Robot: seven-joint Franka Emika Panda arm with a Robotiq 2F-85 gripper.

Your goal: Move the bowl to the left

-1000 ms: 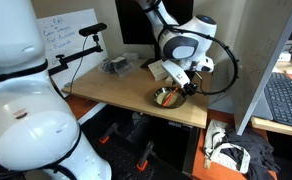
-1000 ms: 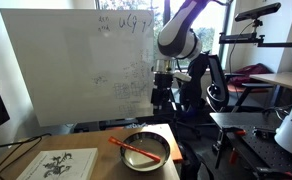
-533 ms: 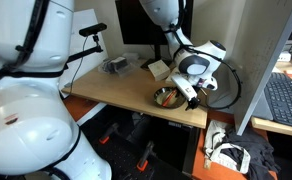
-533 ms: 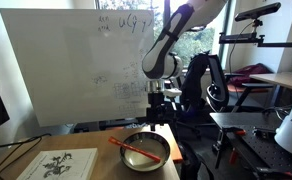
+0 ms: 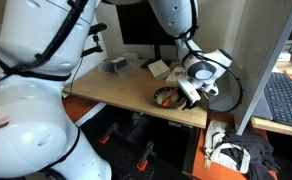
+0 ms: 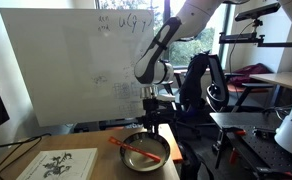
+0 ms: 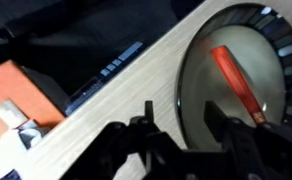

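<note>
Bowl: near right edge of table, orange stick inside. My fingers: open, straddling its rim, set low for a rim pinch to drag it left

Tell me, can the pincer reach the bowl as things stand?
Probably yes: the open pincer hangs right over the rim of the bowl with nothing between; the orange stick inside lies aside.

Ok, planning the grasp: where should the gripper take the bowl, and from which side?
Its rim, from straight above, one finger inside, one outside: the bowl sits upright, shallow and thin-walled, probably too wide for the gripper to span.
</note>
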